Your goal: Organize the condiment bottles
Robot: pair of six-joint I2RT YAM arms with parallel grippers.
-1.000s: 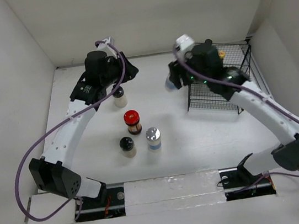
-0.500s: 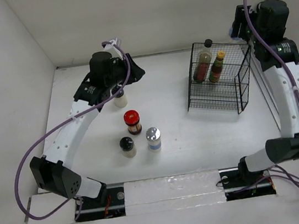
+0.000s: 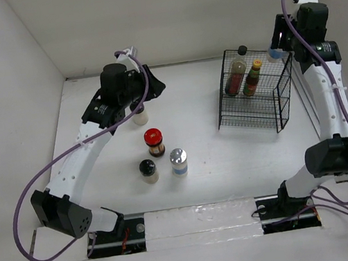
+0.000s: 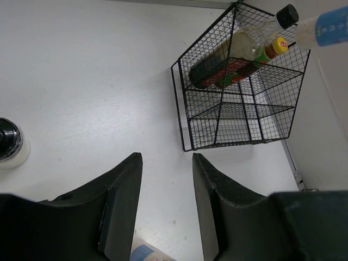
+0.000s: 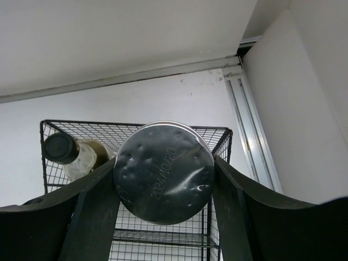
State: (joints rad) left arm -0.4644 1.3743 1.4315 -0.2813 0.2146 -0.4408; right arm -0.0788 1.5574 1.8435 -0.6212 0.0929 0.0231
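Note:
My right gripper [image 3: 277, 48] is shut on a silver-capped shaker [image 5: 163, 171] with a blue label [image 3: 273, 54], held above the far right corner of the black wire basket [image 3: 276, 106]. In the basket lean a tall dark black-capped bottle [image 3: 238, 73] and a green-red labelled one [image 3: 253, 78]. My left gripper [image 3: 155, 86] is open and holds nothing [image 4: 166, 159]; it hangs over a black-capped pale jar [image 3: 139, 115]. A red-lidded jar [image 3: 154, 141], another black-capped pale jar [image 3: 148, 170] and a second silver-capped shaker [image 3: 179, 161] stand mid-table.
White walls close in the table on the left, back and right. A metal rail [image 5: 247, 128] runs along the right wall behind the basket. In the left wrist view a black-capped jar [image 4: 7, 143] shows at the left edge and a blue-labelled scrap [image 4: 144, 253] at the bottom.
The right arm swung with the shaker from the basket's front left to the far right corner, then dipped towards the basket's back edge. The left arm barely shifted.

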